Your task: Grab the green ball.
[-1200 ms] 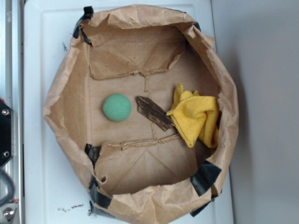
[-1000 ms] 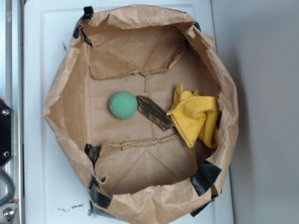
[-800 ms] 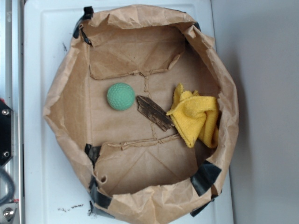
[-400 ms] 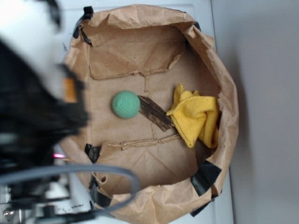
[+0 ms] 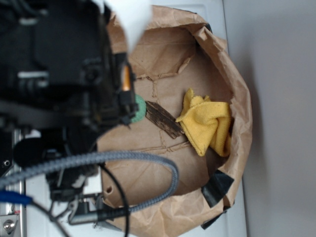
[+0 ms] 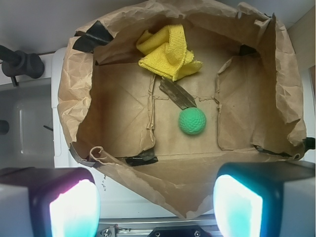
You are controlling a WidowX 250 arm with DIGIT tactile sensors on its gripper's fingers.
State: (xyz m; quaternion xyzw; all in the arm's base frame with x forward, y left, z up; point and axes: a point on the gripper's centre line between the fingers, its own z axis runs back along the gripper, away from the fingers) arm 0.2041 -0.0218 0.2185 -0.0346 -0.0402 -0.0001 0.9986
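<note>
white table (image 6: 29, 123) carries an opened brown paper bag (image 6: 79, 98), on whose floor the green ball (image 6: 192, 121) sits near the middle, touching a dark wood piece (image 6: 177, 94) beside a yellow cloth (image 6: 168, 52), while the tool (image 6: 155, 205) hovers above the bag's near rim, fingers (image 6: 74, 210) spread wide, holding nothing.

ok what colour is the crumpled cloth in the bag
Yellow cloth; the wrist view shows it best.
</note>
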